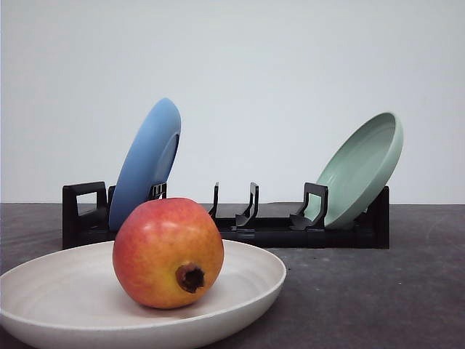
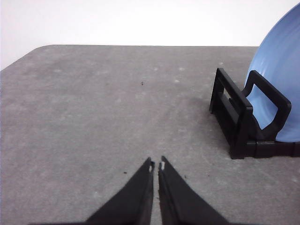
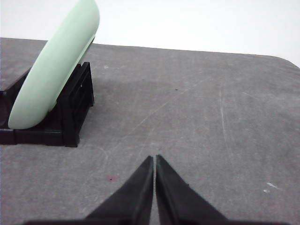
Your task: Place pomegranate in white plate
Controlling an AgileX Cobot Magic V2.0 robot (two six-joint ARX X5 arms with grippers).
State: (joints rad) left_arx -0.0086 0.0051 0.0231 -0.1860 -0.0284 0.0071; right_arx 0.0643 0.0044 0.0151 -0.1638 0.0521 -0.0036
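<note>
Already the pomegranate [image 1: 168,252] sits inside the white plate [image 1: 247,273], resting on the plate's shallow floor with its dark crown nub turned toward the front camera and slightly down. The plate lies flat on the grey counter [image 1: 378,291], close to the front camera and in front of the black dish rack [image 1: 261,229]. In that rack a blue plate [image 1: 145,163] leans at the left end and a pale green plate [image 1: 361,169] leans at the right end, both well behind the fruit. The left claw [image 2: 156,165] has its two fingers drawn together with only a hairline gap, holding nothing, hovering over bare counter beside the rack's blue-plate end. The right claw [image 3: 154,158] is likewise closed and empty, above bare counter near the green-plate end. Judging from this, the placing is done: the fruit is in the right dish, looks settled, and nothing grips it. Little seems left beyond the arms coming to rest.
</note>
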